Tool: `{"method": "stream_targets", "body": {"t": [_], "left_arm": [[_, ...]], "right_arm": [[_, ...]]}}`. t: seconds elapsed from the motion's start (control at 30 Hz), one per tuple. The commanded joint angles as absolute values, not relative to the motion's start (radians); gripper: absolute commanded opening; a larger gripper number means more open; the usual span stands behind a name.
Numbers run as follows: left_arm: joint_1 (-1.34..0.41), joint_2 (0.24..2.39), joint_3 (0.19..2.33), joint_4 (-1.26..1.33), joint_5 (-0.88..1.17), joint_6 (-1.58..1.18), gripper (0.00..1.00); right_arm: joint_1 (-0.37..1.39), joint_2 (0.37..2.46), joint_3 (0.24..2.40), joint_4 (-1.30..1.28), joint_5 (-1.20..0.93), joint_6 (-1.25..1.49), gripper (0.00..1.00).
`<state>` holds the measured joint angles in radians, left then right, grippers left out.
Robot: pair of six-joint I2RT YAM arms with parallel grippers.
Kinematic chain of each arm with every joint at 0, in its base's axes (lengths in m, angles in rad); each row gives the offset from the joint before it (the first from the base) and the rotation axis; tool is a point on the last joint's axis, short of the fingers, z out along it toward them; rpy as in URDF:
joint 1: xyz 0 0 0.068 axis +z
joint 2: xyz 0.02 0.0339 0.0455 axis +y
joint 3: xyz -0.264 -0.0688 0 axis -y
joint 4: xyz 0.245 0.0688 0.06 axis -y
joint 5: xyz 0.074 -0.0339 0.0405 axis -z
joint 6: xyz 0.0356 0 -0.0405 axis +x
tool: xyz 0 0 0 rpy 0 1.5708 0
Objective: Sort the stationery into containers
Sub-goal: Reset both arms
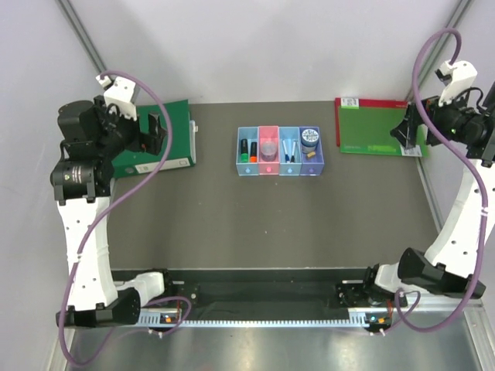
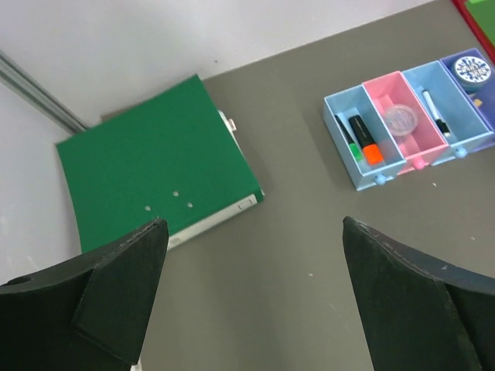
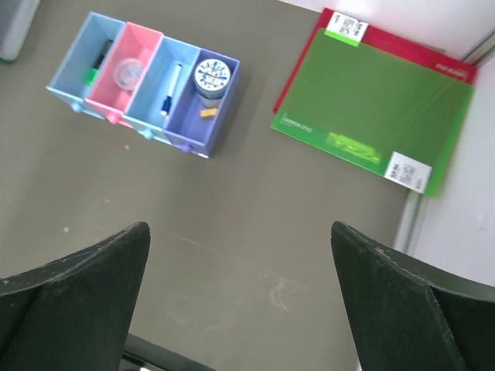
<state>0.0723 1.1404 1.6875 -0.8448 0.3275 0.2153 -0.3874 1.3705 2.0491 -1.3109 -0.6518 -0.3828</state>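
Observation:
The containers (image 1: pixel 258 171), a row of four joined trays, stand at the middle back of the table. The stationery lies inside them. The left blue tray (image 2: pixel 367 179) holds a green-capped highlighter (image 2: pixel 353 151) and an orange-capped highlighter (image 2: pixel 371 151). A clear clip box (image 2: pixel 401 121) sits in the pink tray. A marker (image 2: pixel 437 120) and a pen (image 3: pixel 166 97) share the third tray. The purple tray (image 3: pixel 189 139) holds a round tin (image 3: pixel 212 75) and a tan block (image 3: pixel 207 113). My left gripper (image 1: pixel 158 131) (image 2: pixel 254 224) hangs open and holds nothing at the far left. My right gripper (image 1: pixel 407 131) (image 3: pixel 240 228) is open with nothing in it at the far right.
A green folder (image 1: pixel 174 131) (image 2: pixel 155 170) lies at the back left under the left gripper. A green notebook lies on a red notebook at the back right. Grey walls close the back and sides. A black rail (image 1: pixel 263 297) runs along the near edge.

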Motion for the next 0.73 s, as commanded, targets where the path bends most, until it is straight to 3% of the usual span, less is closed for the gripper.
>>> {"method": "stream_targets", "body": {"t": [0.0, 0.2, 0.7], "left_arm": [[0.174, 1.111, 1.667, -0.853, 0.455, 0.164, 0.99], [0.370, 1.117, 1.640, -0.864, 0.643, 0.164, 0.99], [0.371, 1.088, 1.592, -0.819, 0.661, 0.150, 0.99]], "right_arm": [[-0.402, 1.266, 2.039, -1.421, -0.623, -0.534, 1.00], [-0.402, 1.143, 1.916, -1.361, -0.572, -0.515, 1.00], [-0.402, 1.144, 1.921, -1.316, -0.609, -0.448, 1.00]]}}
